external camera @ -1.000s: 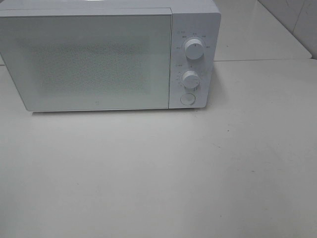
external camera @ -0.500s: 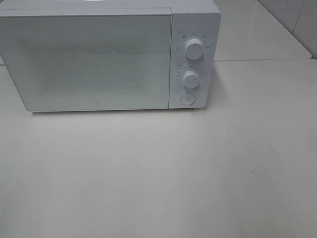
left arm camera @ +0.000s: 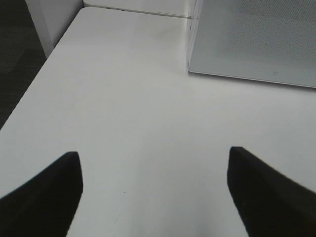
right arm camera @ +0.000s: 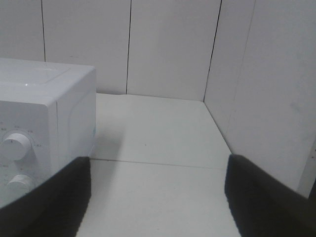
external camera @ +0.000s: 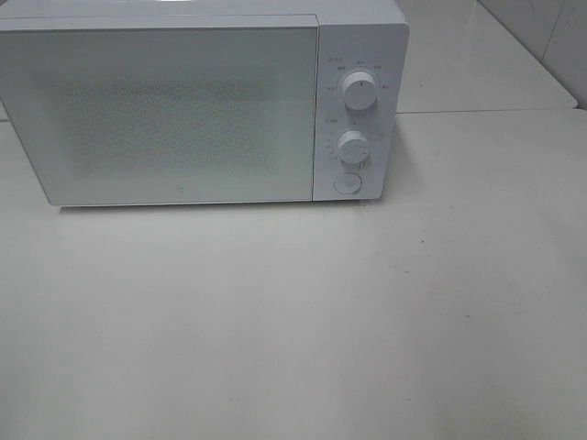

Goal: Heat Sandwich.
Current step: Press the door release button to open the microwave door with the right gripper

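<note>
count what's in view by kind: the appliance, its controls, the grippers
microwave: 1
knobs: 2, the upper knob and the lower knob
round button: 1
grippers: 2, the left gripper and the right gripper, both open and holding nothing
total: 6

**Microwave at the counter's back left**

The microwave [external camera: 183, 110] stands on the counter [external camera: 293, 321], toward its back left corner. The door [external camera: 165, 115] fills the left of its front. To the door's right, the upper knob [external camera: 360, 92] sits above the lower knob [external camera: 352, 145], with a button [external camera: 347, 183] beneath. Walls [right arm camera: 168, 49] rise behind and right of the counter.
</note>
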{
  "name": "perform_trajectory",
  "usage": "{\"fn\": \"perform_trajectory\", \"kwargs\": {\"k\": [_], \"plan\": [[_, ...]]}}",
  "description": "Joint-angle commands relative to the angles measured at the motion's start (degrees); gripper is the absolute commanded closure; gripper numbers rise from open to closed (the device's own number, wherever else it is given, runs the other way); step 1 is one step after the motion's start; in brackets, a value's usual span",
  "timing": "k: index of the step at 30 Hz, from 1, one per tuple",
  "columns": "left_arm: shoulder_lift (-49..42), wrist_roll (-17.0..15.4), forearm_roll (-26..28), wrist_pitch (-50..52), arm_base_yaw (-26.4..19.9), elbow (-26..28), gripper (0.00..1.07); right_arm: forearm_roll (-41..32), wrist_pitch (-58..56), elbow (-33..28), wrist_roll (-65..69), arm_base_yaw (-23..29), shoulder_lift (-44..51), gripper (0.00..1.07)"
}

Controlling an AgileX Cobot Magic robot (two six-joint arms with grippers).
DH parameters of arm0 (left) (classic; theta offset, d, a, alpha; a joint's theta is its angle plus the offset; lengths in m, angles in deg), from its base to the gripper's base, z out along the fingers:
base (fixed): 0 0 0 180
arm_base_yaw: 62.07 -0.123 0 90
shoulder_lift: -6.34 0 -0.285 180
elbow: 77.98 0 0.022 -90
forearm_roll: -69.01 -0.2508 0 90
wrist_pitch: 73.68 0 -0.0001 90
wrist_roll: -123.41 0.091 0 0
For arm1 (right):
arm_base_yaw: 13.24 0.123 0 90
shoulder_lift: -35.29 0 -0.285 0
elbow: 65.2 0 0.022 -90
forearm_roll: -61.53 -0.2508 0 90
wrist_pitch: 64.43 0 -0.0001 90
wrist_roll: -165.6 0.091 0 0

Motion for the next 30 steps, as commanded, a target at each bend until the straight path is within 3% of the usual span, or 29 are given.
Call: {"fn": "perform_trajectory", "kwargs": {"k": [1, 15, 19, 22, 30], "plan": [[-0.97, 0.0, 0.23, 0.34, -0.06, -0.11, 0.3, 0.06, 6.42, -0.17, -0.11, 0.11, -6.99, 0.35], [-0.97, 0.0, 0.23, 0.34, -0.06, -0.11, 0.3, 1.03, 29.79, -0.17, 4.24, 0.11, -27.79, 0.35], [-0.97, 0.0, 0.23, 0.34, -0.06, -0.11, 0.3, 7.39, 35.18, -0.17, 7.62, 0.11, -34.09, 0.35], [-0.97, 0.0, 0.23, 0.34, -0.06, -0.11, 0.3, 16.56, 39.76, -0.17, 10.83, 0.11, -39.82, 0.37], [-0.97, 0.0, 0.23, 0.34, -0.06, -0.11, 0.3, 21.03, 44.18, -0.17, 17.07, 0.11, -48.47, 0.49]]}}
